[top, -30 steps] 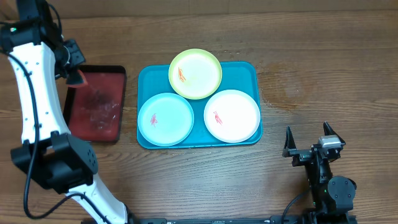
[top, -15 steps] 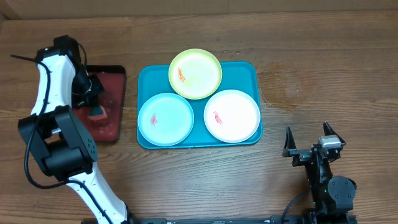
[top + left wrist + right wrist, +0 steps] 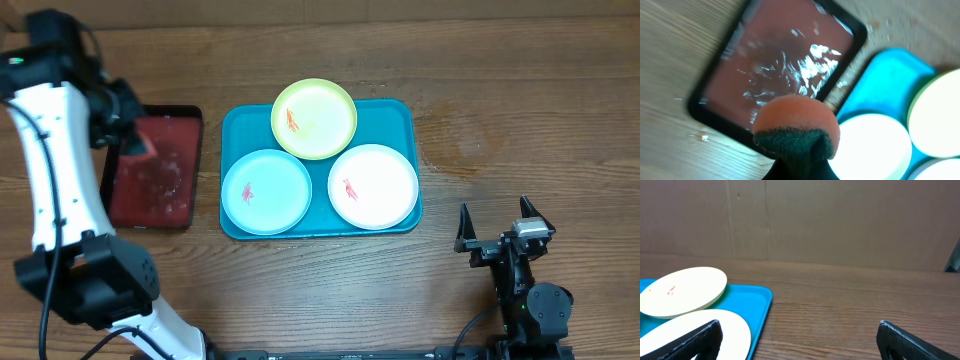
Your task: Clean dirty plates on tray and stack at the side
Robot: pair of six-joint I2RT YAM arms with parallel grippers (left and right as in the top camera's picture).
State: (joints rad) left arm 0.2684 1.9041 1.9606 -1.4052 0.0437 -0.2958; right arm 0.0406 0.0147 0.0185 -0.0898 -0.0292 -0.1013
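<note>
Currently: left gripper [image 3: 796,167] clenching orange sponge [image 3: 795,123] over dark red tray [image 3: 152,185]; right gripper [image 3: 495,226] idling, fingers released. Next move, judging: carrying sponge onto smeared mint-blue plate [image 3: 267,191].

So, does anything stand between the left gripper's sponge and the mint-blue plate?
Nothing visible. The left gripper holds the sponge above the dark red tray; only its rim and the rim of the turquoise tray lie before the mint-blue plate.
</note>
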